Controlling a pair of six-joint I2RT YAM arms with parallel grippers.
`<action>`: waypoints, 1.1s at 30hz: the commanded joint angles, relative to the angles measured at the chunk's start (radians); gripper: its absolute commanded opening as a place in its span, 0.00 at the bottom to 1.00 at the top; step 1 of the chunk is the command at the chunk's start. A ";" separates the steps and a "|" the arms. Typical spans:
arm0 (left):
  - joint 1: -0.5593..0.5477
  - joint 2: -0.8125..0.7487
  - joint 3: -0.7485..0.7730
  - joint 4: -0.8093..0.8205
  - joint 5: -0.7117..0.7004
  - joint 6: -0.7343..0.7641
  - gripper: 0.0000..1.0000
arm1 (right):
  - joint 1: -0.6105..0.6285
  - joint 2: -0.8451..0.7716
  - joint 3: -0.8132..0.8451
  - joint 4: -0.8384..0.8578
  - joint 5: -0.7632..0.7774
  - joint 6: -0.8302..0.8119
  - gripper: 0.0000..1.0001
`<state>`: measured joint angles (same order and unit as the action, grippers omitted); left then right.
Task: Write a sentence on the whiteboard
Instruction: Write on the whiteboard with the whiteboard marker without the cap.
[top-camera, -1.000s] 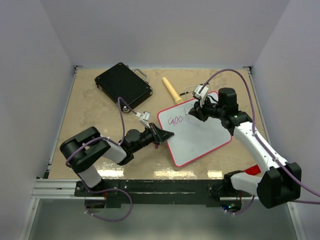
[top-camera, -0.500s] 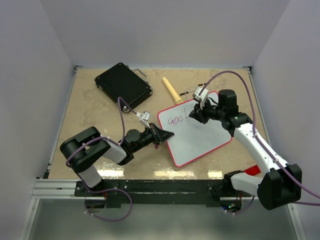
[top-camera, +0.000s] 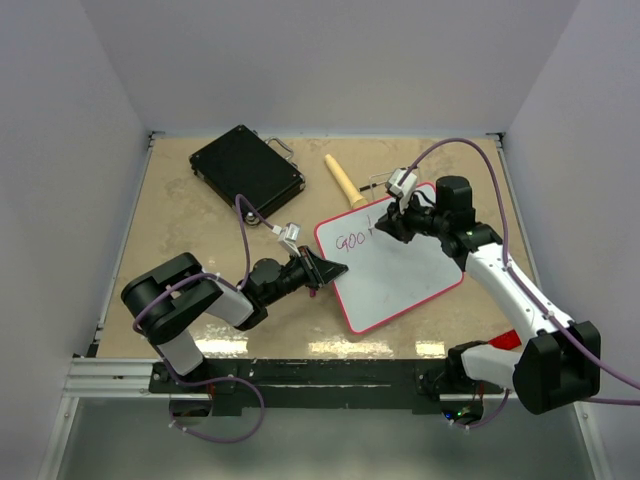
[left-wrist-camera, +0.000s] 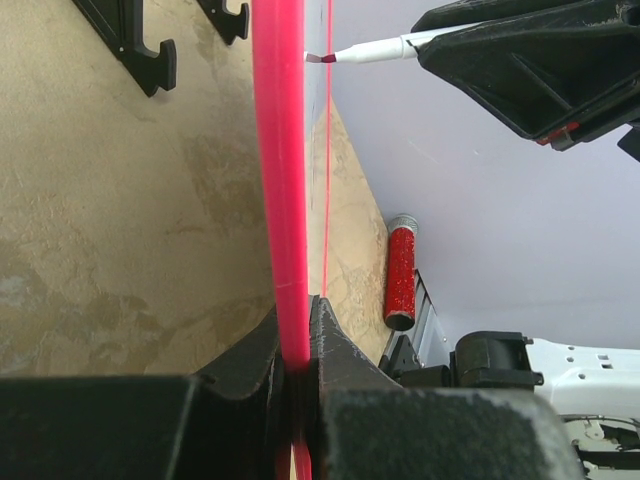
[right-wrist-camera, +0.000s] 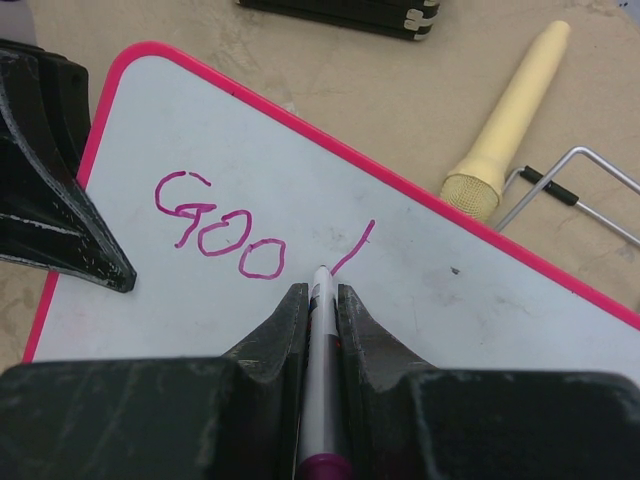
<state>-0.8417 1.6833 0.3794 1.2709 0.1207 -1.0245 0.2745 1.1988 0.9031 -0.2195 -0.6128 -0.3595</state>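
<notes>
The whiteboard (top-camera: 395, 270) lies tilted on the table, white with a red-pink rim. My left gripper (top-camera: 335, 270) is shut on its left rim (left-wrist-camera: 280, 200), the jaws (left-wrist-camera: 297, 320) pinching the edge. The sentence (right-wrist-camera: 220, 225) reads "Goo" in pink-purple, followed by one slanted stroke (right-wrist-camera: 352, 245). My right gripper (right-wrist-camera: 320, 292) is shut on a white marker (right-wrist-camera: 321, 310) whose tip touches the board at the foot of that stroke. In the top view the right gripper (top-camera: 385, 228) hovers over the board's upper left part, beside the writing (top-camera: 352, 241).
A black hard case (top-camera: 246, 170) sits at the back left. A cream handled tool (top-camera: 343, 181) lies behind the board, with a thin wire stand (right-wrist-camera: 570, 190) next to it. A red glittery tube (left-wrist-camera: 401, 275) lies near the right arm's base.
The marker tip has drawn a slanted stroke downward to the right of "Goo". The left gripper and the board have not moved.
</notes>
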 joint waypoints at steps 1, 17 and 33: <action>-0.007 0.006 0.010 0.257 0.046 0.073 0.00 | 0.002 0.004 0.030 0.035 -0.056 0.007 0.00; -0.005 -0.007 0.006 0.249 0.043 0.078 0.00 | 0.003 -0.025 0.014 -0.122 -0.065 -0.107 0.00; -0.005 -0.008 0.006 0.246 0.046 0.078 0.00 | 0.003 -0.050 0.017 -0.063 0.030 -0.075 0.00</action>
<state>-0.8417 1.6844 0.3794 1.2758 0.1261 -1.0229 0.2749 1.1690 0.9031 -0.3298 -0.6098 -0.4465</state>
